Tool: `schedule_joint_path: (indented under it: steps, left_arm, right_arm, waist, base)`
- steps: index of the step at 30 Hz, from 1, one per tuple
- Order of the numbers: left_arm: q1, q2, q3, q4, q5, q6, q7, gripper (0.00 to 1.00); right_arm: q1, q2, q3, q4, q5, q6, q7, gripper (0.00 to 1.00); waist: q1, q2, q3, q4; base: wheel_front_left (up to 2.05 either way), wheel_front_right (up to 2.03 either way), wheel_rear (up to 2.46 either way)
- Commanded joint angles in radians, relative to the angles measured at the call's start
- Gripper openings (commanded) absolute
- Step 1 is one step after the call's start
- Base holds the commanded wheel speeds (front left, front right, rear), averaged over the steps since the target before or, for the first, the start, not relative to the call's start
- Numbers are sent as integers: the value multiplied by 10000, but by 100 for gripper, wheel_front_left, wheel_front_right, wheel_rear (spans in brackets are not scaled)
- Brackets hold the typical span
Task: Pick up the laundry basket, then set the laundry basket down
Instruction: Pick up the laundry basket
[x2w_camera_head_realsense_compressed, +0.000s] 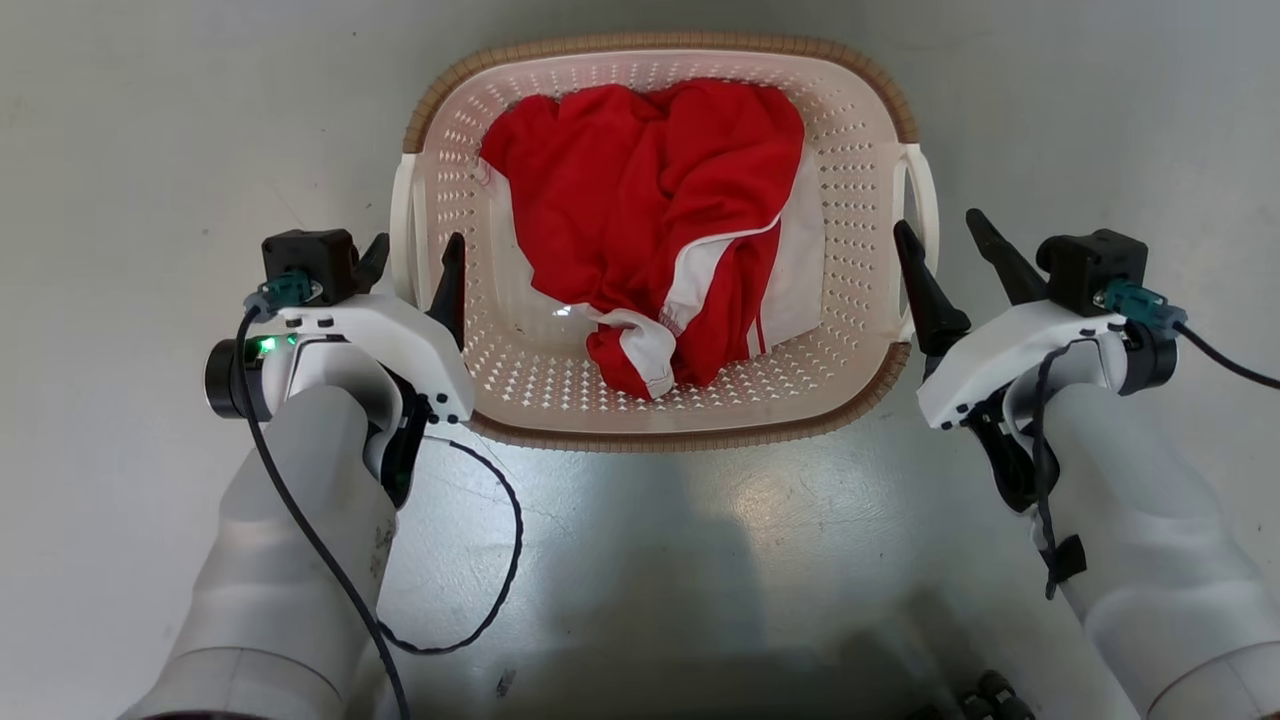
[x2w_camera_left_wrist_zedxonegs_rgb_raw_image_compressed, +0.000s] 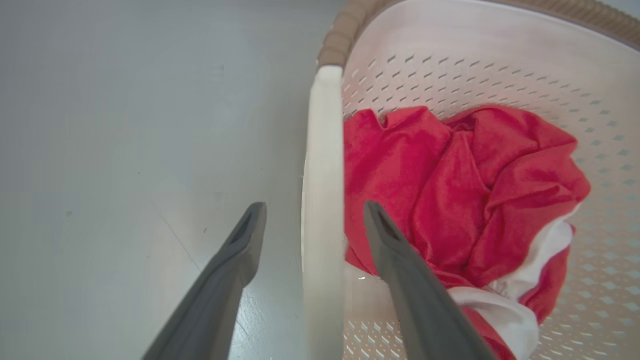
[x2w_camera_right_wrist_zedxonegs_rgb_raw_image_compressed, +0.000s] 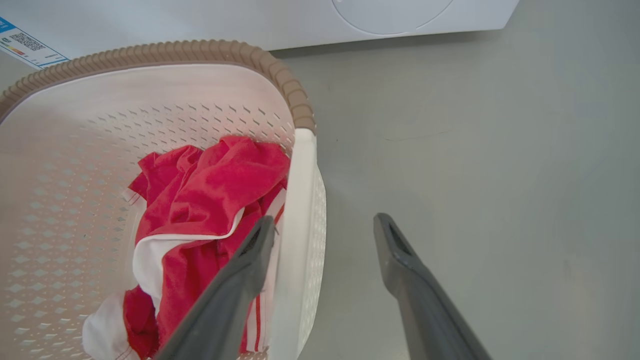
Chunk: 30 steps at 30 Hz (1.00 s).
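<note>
Setting: pale grey glossy floor (x2w_camera_head_realsense_compressed: 150, 150), carrying all items listed.

1. Small rounded-rectangular cream plastic laundry basket (x2w_camera_head_realsense_compressed: 650, 44), with perforated walls and base and a brown woven-look rim. It stands upright on the floor, midway between the two arms.

2. Crumpled red fabric garment with white trim and panels (x2w_camera_head_realsense_compressed: 650, 200). It lies inside the basket, heaped from the far wall down toward the near right corner.

3. White plastic left handle (x2w_camera_head_realsense_compressed: 402, 220), a narrow upright loop on the basket's left wall.

4. White plastic right handle (x2w_camera_head_realsense_compressed: 925, 200), the matching loop on the basket's right wall.

5. Left gripper (x2w_camera_head_realsense_compressed: 418, 245), white body with a green light, at the basket's left wall. Its two long dark fingers (x2w_camera_left_wrist_zedxonegs_rgb_raw_image_compressed: 235, 265) are spread wide and straddle the left handle, one outside the basket and one inside over the garment. A gap shows on both sides of the handle, and nothing is clamped.

6. Right gripper (x2w_camera_head_realsense_compressed: 937, 222), at the basket's right wall. Its fingers (x2w_camera_right_wrist_zedxonegs_rgb_raw_image_compressed: 415, 280) are likewise spread wide. The inner one reaches inside the basket close to the right handle, and the outer one stands well clear over the floor. Nothing is held.

7. Black cables (x2w_camera_head_realsense_compressed: 500, 560), looping from the left gripper across the floor on the basket's near side.

8. White appliance front with a curved door outline (x2w_camera_right_wrist_zedxonegs_rgb_raw_image_compressed: 400, 15), standing beyond the basket's far rim, with a printed label (x2w_camera_right_wrist_zedxonegs_rgb_raw_image_compressed: 25, 45) on its panel.
</note>
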Motion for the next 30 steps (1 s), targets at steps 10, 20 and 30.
schedule_joint_path:
  steps: [10, 20, 30]
  left_arm:
    - [-446, 205, 50, 761, 43, -157, -49, 100]
    - [-739, 201, -168, 1304, -131, -247, -49, 0]
    - [-683, 196, -432, 1506, -404, -270, -49, 0]
  right_arm:
    - [-228, 96, 722, 682, 780, 60, -95, 84]
    - [-564, 136, 1529, 1381, 1687, 60, -95, 0]
    - [-536, 53, 2014, 1464, 2299, 60, -95, 0]
  waist:
    - [-1, 0, 266, 47]
    - [-1, 0, 381, 54]
    - [-1, 0, -22, 74]
  base:
    - [0, 0, 0]
    - [0, 0, 0]
    - [0, 0, 0]
